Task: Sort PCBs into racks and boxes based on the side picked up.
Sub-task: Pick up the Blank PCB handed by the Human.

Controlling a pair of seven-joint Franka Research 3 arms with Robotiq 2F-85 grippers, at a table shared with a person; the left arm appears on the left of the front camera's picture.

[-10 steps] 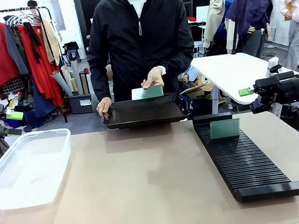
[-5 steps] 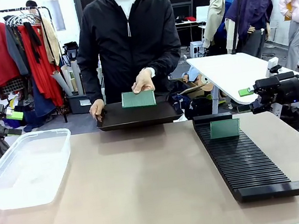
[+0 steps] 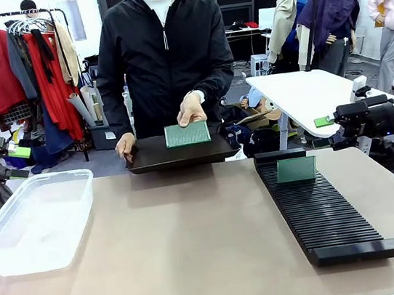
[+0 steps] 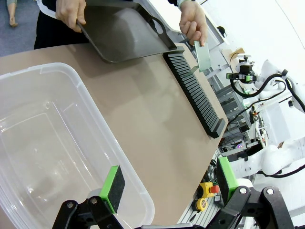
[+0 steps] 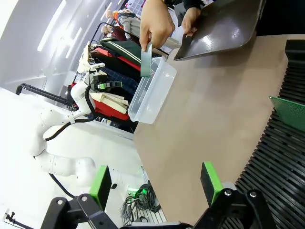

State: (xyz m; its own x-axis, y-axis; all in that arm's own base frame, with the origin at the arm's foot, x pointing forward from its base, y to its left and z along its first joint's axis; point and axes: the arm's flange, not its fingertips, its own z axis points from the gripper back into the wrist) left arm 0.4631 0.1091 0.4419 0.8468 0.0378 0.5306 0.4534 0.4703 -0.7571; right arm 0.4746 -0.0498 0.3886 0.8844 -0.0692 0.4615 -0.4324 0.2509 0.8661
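Green PCB [image 3: 187, 134], far edge under hand [image 3: 192, 109]

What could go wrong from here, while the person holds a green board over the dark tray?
1. The person's hand grips the held board at one edge, so a gripper coming for the board could pinch that hand.
2. The right gripper, open near the rack, may knock the standing board out of its slot if it reaches across low.
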